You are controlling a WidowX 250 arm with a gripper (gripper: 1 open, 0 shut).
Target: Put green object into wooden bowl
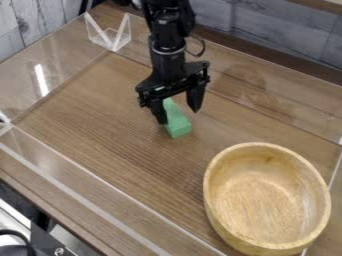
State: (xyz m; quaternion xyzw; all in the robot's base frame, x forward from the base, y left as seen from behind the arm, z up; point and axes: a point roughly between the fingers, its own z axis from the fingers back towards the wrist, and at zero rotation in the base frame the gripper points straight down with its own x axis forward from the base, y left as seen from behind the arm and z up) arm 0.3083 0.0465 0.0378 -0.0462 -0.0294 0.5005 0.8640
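The black claw (171, 98) is hovering over the wooden bench (107, 135), its fingers spreading apart, one on each side of the green block (175, 120). The block is lying flat on the bench, and the round wooden bowl (267, 198) is sitting apart from it, nearer the camera and toward the picture's right.

A wooden surface (94, 130) spreads under everything, its boards showing grain and seams. Behind its far edge stands a dark panel (274, 32) with a soft sheen. Pale grey boards (27, 22) rise at the far left corner. A black cable (16, 238) curves at the near left corner, beside the surface.
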